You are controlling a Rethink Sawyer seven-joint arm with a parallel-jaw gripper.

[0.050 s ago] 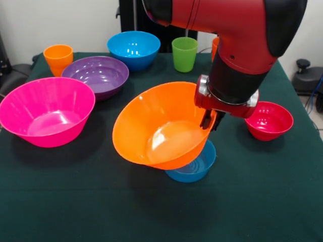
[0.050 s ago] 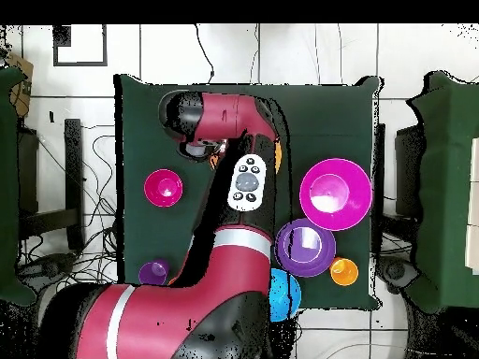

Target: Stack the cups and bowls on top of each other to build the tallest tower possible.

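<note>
Jaws clamped on large orange bowl (image 1: 159, 126) rim, bowl tilted, mouth facing camera, held above small light-blue bowl (image 1: 199, 169).

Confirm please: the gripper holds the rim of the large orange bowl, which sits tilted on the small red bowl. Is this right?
Not quite. In the front view the gripper holds the rim of the large orange bowl, but the bowl hangs tilted above the small light-blue bowl. The small red bowl stands apart, beside the arm.

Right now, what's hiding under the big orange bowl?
A small light-blue bowl sits under the tilted big orange bowl. Only its front part shows; the rest is covered, so whether anything lies inside it cannot be seen.
</note>
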